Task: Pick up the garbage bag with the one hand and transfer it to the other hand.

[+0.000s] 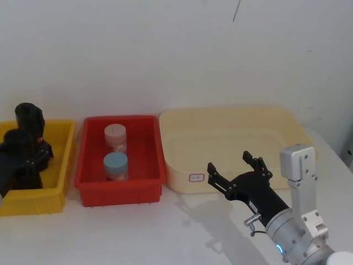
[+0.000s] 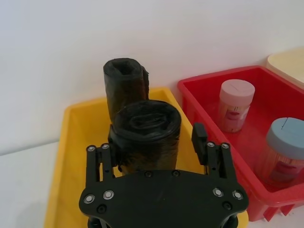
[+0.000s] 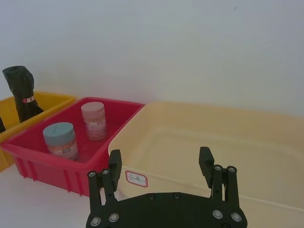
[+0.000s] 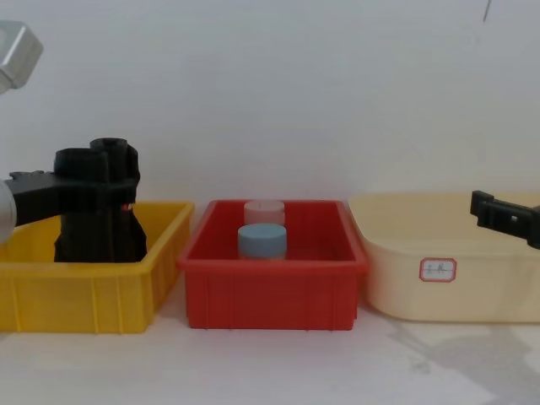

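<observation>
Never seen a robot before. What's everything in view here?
Yellow bin: one, yellow, left on the white table.
Red bin: one, red, middle.
Cream bin: one, cream, right.
Garbage bag: one, black, front of yellow bin.
Second roll: one, black with red mark, behind it.
Pink-lidded jar: one, in red bin, back.
Blue-lidded jar: one, in red bin, front.
Left claw: one, black, open around the garbage bag.
Right claw: one, black, open, before the cream bin.
</observation>
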You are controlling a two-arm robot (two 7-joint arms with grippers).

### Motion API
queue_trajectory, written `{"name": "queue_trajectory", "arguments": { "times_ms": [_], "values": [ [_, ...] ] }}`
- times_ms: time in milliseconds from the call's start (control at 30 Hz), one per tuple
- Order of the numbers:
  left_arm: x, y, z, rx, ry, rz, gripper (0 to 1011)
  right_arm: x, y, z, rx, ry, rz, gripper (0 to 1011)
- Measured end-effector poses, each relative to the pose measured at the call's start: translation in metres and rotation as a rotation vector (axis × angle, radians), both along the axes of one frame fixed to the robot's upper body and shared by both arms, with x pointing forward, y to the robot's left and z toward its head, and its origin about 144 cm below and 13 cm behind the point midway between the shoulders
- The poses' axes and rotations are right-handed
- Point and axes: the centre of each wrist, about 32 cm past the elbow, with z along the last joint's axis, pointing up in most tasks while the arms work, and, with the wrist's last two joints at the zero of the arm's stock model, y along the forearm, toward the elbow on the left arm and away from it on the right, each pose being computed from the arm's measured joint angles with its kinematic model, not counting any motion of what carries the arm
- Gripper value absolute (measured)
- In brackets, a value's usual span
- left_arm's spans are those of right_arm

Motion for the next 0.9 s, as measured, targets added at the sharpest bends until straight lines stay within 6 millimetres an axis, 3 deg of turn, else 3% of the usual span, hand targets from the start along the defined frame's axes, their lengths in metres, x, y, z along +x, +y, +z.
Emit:
{"name": "queue_trajectory", "arguments": {
  "times_ms": [367,633,900],
  "values": [
    [0.001,-0.001,-0.002,-0.002,0.008,-0.010,585,0.000,0.000,0.000,0.000,0.000,0.000,1001],
    [0.001,-0.002,0.000,-0.001,0.005,-0.016,519,0.000,0.000,0.000,0.000,0.000,0.000,1001],
    [0.004,-0.004,0.017,0.005,-0.042,-0.078,473,0.000,0.000,0.000,0.000,0.000,0.000,1001]
  ]
}}
